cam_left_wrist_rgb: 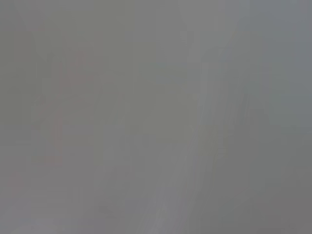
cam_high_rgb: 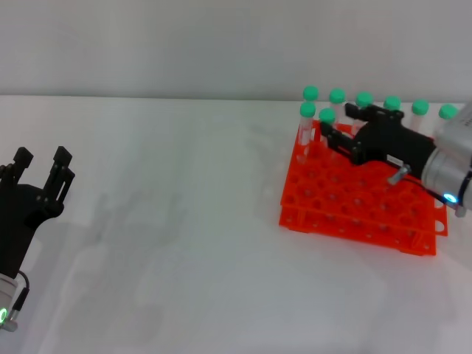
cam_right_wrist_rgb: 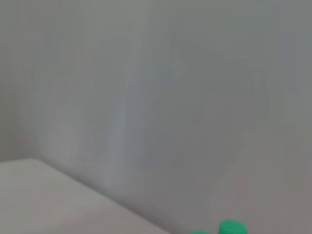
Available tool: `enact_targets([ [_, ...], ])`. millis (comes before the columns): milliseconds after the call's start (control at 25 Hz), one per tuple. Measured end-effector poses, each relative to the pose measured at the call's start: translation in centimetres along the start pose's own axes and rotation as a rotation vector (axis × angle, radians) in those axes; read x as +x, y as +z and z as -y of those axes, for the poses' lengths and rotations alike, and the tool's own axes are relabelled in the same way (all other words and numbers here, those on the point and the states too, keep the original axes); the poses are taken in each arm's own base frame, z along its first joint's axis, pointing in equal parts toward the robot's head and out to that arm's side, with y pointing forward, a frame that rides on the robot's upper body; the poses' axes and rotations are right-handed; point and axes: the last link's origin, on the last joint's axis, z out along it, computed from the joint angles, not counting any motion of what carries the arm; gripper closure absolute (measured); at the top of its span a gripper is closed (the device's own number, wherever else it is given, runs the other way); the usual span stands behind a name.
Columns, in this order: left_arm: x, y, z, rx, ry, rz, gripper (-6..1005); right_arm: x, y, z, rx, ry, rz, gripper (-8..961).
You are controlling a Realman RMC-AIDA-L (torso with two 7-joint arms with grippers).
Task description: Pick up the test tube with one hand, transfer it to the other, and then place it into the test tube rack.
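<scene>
I have the right gripper (cam_high_rgb: 333, 135), the black multi-fingered one on the silver wrist, reaching over the back of the bright orange-red two-tiered plastic rack (cam_high_rgb: 354, 210), its fingers part open beside and above the slim clear green-capped test tube (cam_high_rgb: 327, 125) that stands near the rack's far left corner. The fingers don't bracket that tube and I can't confirm contact yet, so I call the hand open. The tube stands upright in its hole, long axis vertical, green cap up, clear body down into the rack. A second identical tube (cam_high_rgb: 307, 122) stands just beside it at the corner, and more green-capped tubes (cam_high_rgb: 392, 103) line the rack's back edge, right by my knuckles. That's my worry: closing here could pinch two tubes at once, or the palm could knock the back row over. My left gripper (cam_high_rgb: 38, 173), black with upright fingers parted and empty, waits well apart from the rack on the white table (cam_high_rgb: 184, 221).
</scene>
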Motion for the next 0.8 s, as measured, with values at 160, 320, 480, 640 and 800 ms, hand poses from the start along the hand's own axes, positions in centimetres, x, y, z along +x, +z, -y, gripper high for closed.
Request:
enact_targets([
  [160,0.0,0.0,0.0,0.002,0.000,-0.001,346,0.1,-1.5,0.6,0.038,0.021,0.035,352],
  [320,0.1,0.0,0.1,0.003,0.001,-0.003,346,0.3,-2.5,1.0,0.063,0.034,0.052,249],
  [480,0.1,0.1,0.1,0.001,0.003,-0.007,346,0.3,-2.8,1.4,0.078,0.043,0.060,175],
  [640,0.2,0.2,0.1,0.000,0.004,-0.008,347,0.3,-4.9,2.5,0.126,0.093,0.143,100],
  [800,0.2,0.2,0.1,0.000,0.004,-0.008,347,0.3,-7.8,4.1,0.207,0.133,0.238,100],
])
